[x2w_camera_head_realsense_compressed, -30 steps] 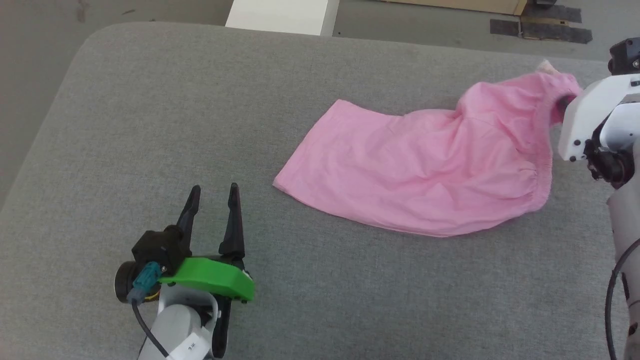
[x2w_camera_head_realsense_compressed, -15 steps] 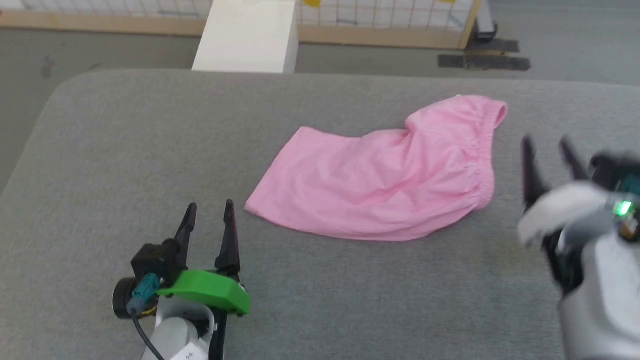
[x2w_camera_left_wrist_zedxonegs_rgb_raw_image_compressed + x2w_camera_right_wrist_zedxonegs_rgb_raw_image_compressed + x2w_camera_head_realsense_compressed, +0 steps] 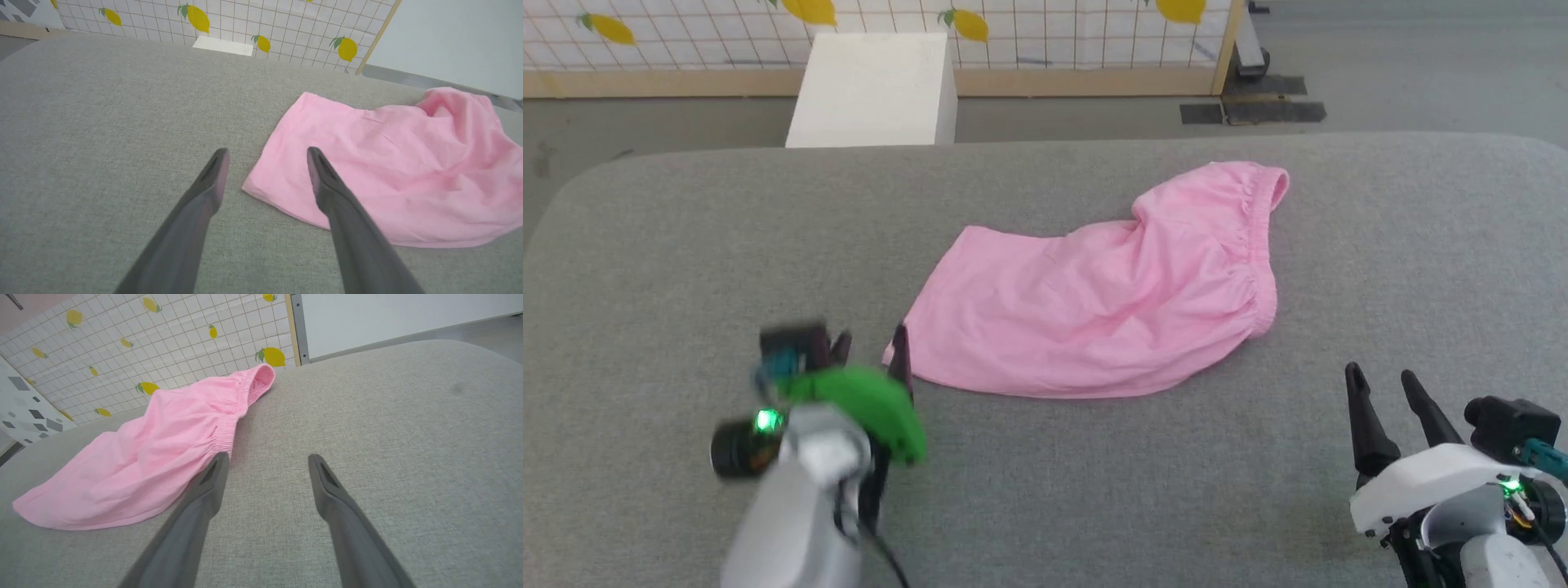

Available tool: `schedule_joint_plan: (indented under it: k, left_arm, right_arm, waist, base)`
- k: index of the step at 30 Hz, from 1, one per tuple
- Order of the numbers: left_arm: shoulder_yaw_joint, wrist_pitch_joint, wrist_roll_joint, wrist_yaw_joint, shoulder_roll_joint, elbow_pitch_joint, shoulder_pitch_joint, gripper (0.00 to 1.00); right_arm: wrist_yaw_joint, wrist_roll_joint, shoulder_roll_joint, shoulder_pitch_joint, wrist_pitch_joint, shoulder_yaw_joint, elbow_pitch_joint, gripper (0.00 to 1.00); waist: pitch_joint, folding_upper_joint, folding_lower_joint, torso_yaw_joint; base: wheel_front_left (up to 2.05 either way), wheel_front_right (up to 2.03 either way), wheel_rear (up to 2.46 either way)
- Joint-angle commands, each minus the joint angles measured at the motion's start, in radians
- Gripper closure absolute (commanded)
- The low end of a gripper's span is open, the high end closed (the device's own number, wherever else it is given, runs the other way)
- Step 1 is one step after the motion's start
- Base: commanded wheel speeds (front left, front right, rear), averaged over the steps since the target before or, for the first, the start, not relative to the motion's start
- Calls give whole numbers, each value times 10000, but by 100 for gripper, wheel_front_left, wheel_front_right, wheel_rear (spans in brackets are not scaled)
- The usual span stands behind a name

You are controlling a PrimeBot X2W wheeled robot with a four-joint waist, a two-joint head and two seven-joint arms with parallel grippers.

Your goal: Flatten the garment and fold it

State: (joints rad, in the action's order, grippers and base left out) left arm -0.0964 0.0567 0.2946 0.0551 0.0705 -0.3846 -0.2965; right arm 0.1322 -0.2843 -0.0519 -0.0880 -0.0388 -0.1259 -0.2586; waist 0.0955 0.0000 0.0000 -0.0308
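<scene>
Left gripper (image 3: 870, 343) first, down at the near left: fingers spread wide, nothing between them, and blurred in the head view. From its own wrist camera, one finger sits over bare grey cushion (image 3: 81, 122) and the other over the near corner of the garment (image 3: 388, 163); whether it touches the cloth I cannot tell. Right gripper (image 3: 1381, 373) at the near right, jaws parted too and empty, over open cushion and apart from the cloth. Beyond the two of them the garment lies across the middle of the cushion — hem edge toward the left, gathered waistband (image 3: 1254, 245) to the right, its far end rucked up into a small hump. Creased, not folded. Further back, a white box (image 3: 870, 90) on the floor — then a gridded wall with lemon prints (image 3: 1054, 24).
</scene>
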Motion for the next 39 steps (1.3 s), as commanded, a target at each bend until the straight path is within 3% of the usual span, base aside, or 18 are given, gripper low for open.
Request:
schedule_joint_plan:
  k: [1, 4, 7, 15, 16, 17, 18, 23, 30, 38, 39]
  left_arm:
    - [-50, 857, 42, 82, 200, -315, -654, 0]
    - [-282, 2862, -52, 207, 480, -1102, -1470, 0]
    - [-442, 4089, -150, 285, 706, -1624, -2004, 0]
    - [-690, 4494, -102, 140, 694, -2528, -2187, 0]
    - [-667, 4437, -34, 121, 657, -2640, -2173, 22]
    - [-691, 4382, -15, 70, 643, -2709, -2172, 64]
    - [-670, 4244, 74, -17, 603, -2762, -2174, 100]
    - [-390, 3426, 468, -208, 523, -2760, -2164, 100]
    - [992, 1757, 1519, 111, 518, -1250, -1316, 100]
    - [1483, 1972, 2191, 675, 200, 26, 1226, 100]
    - [1483, 1880, 2342, 711, 101, 228, 1424, 71]
  right_arm:
    - [-15, -18, 13, 21, 108, 43, 163, 0]
    - [-15, 11, 14, -63, 314, 115, 329, 0]
    - [-15, -3, 15, -155, 441, 199, 430, 0]
    - [-15, 24, 15, -156, 504, 182, 533, 0]
    - [-15, 43, 15, -151, 511, 195, 549, 0]
    - [-15, 59, 15, -149, 520, 202, 564, 0]
    - [-15, 72, 16, -153, 524, 202, 577, 0]
    - [-15, 118, 16, -180, 539, 280, 585, 0]
    - [-15, 165, 16, -123, 575, 390, 530, 0]
    - [-15, 116, 16, -3, 1089, 386, 407, 0]
    - [-15, 103, 16, 18, 1312, 380, 378, 0]
  waist:
    - [188, 0, 0, -121]
    - [343, 0, 0, -252]
    - [489, 0, 0, -406]
    - [741, 0, 0, -484]
    - [762, 0, 0, -474]
    - [789, 0, 0, -459]
    - [811, 0, 0, -436]
    - [801, 0, 0, -298]
    - [642, 0, 0, -51]
    - [639, 0, 0, 264]
    - [631, 0, 0, 385]
  base:
    - [0, 0, 0]
    - [0, 0, 0]
    - [0, 0, 0]
    - [0, 0, 0]
    - [0, 0, 0]
    - [0, 0, 0]
    - [0, 0, 0]
    - [0, 0, 0]
    - [0, 0, 0]
    - [0, 0, 0]
    - [0, 0, 0]
